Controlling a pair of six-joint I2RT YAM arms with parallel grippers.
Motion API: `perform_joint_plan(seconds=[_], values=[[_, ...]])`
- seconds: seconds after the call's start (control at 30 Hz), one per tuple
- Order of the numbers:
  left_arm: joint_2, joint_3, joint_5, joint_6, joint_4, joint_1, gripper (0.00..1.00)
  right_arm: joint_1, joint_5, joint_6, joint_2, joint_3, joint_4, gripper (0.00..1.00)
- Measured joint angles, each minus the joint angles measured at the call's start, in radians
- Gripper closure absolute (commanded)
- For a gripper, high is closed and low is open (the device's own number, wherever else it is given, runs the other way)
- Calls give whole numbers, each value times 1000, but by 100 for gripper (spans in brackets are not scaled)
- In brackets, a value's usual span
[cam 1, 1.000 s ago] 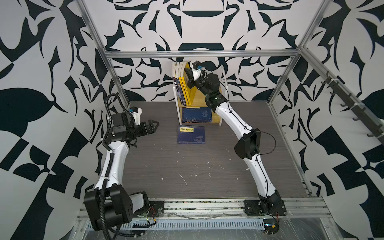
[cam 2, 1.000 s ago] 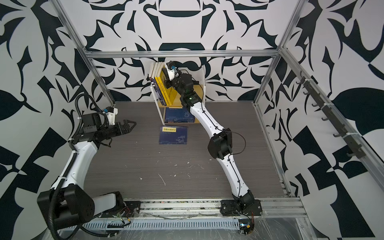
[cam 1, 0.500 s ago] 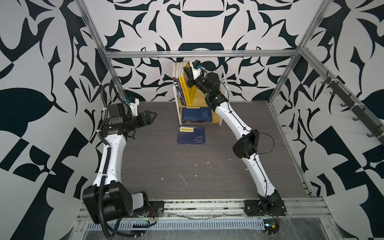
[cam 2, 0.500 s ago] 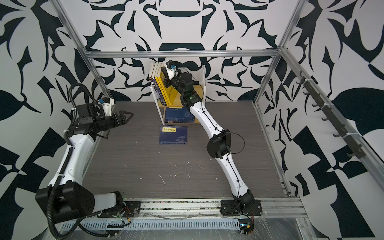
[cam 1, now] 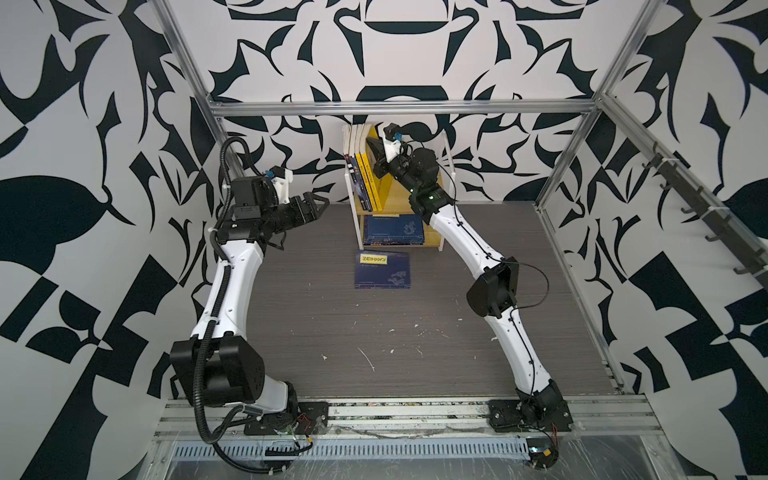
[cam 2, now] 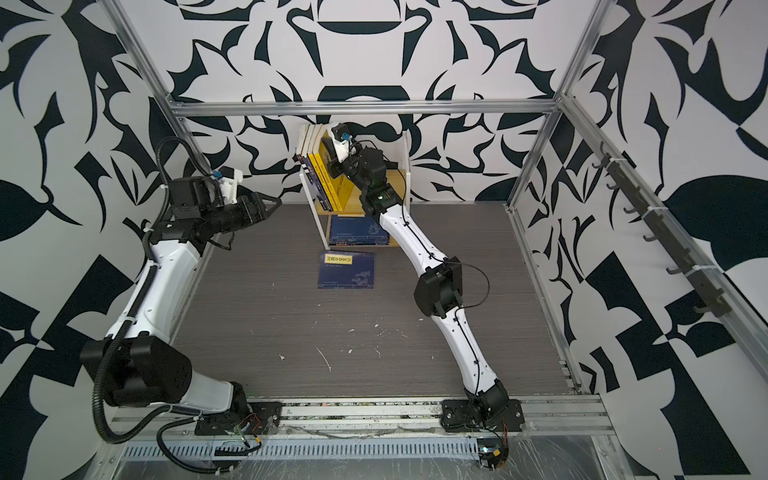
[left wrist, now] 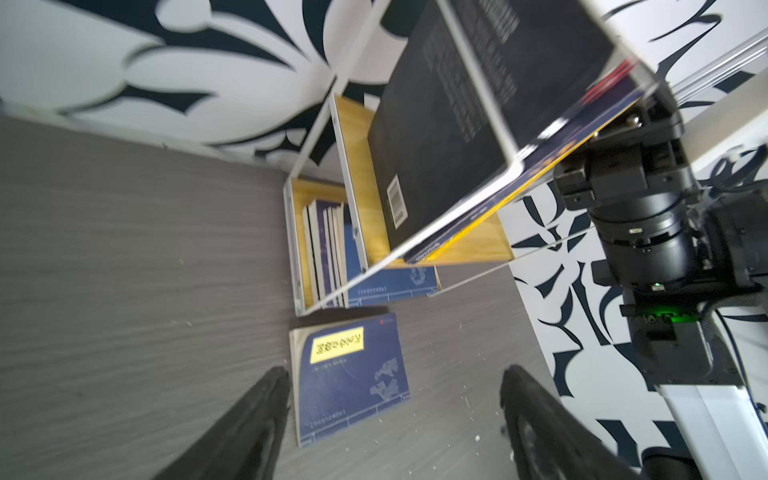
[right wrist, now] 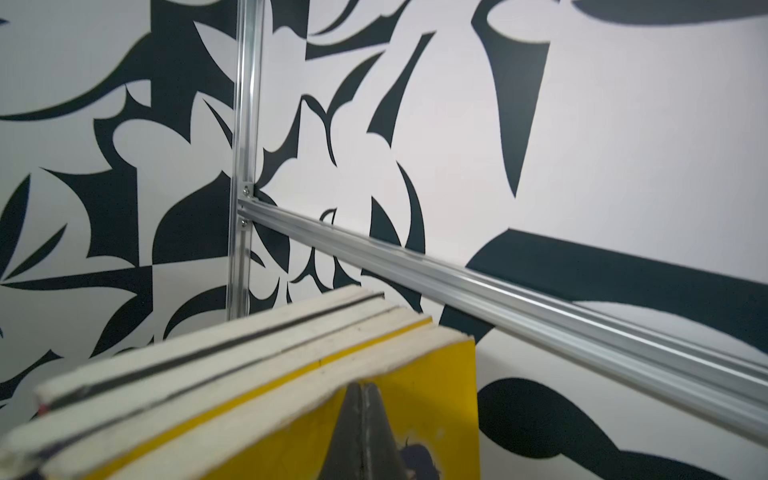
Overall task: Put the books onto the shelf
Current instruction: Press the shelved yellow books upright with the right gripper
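Note:
The shelf (cam 1: 433, 240) (cam 2: 398, 243) stands at the back middle of the table. Several books (cam 1: 363, 174) (cam 2: 318, 174) (right wrist: 232, 374) stand on its upper tier, leaning left. My right gripper (cam 1: 374, 146) (cam 2: 328, 148) (right wrist: 361, 388) is shut and empty, its tips against the outer yellow cover. More navy books (cam 1: 392, 228) (cam 2: 357, 230) (left wrist: 328, 253) lie flat on the lower tier. One navy book with a yellow label (cam 1: 382, 272) (cam 2: 347, 272) (left wrist: 349, 382) lies on the table just before the shelf. My left gripper (cam 1: 322, 203) (cam 2: 274, 201) (left wrist: 395, 372) hangs open and empty, raised at the left and facing the shelf.
Aluminium frame posts (cam 1: 187, 70) and a cross rail (cam 1: 399, 109) run along the patterned walls. A rail of dark hooks (cam 1: 706, 208) lines the right wall. Small white scraps (cam 1: 368, 359) dot the grey table in front. The right arm's elbow (cam 1: 492, 286) juts over the table's right half.
My left arm has lifted its open gripper higher and farther back, toward the shelf's upper tier. The right gripper stays pressed on the yellow book.

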Motion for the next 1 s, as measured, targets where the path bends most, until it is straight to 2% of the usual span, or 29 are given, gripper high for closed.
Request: perform_joint_plan(seconds=[0.03,0.33,1.0], values=[[1,-22,0,-12,8,-3,12,-2,6,0,-14,-35,2,100],[-1,-143,-19,-33,39,-3,8,-7,43,0,-201,-348,11,100],[-1,-183,-31,-22,66,-3,4,-52,161,-18,-480,-652,2,100]])
